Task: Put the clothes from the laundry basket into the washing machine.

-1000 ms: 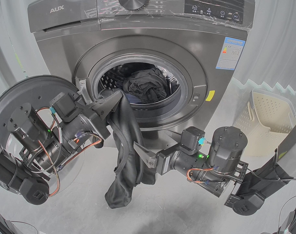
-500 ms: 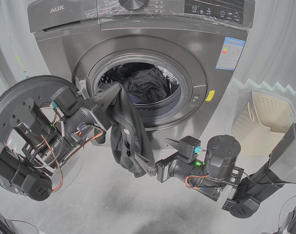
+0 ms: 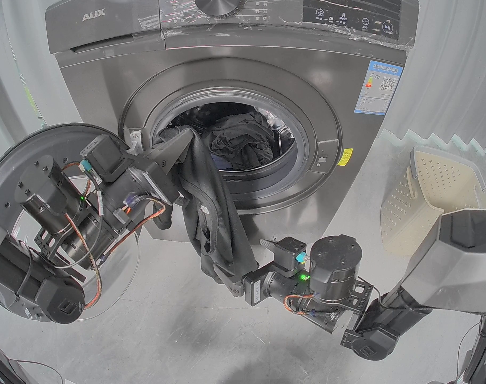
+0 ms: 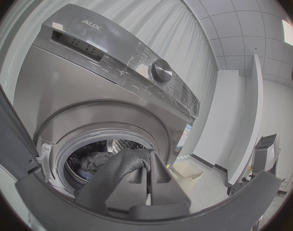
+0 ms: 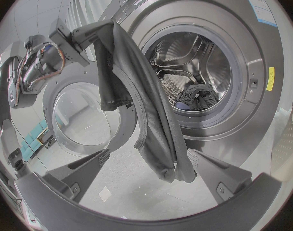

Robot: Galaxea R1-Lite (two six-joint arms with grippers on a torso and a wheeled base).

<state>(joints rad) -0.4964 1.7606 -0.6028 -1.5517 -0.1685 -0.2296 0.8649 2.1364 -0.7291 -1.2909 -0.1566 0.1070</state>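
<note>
The mouth of the washing machine point(image 3: 307, 70) stands open, its door point(image 3: 51, 145) swung aside to the left, but the dark garment point(image 3: 213, 214) hanging from the left hand point(image 3: 183, 141) curtains the left edge, and a clothes heap point(image 3: 242, 141) fills the lower drum point(image 5: 185, 58).

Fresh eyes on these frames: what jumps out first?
A dark garment drapes from the shut left gripper at the washer mouth. Its tail hangs between the fingers of the open right gripper. More dark clothes lie inside, behind it.
</note>
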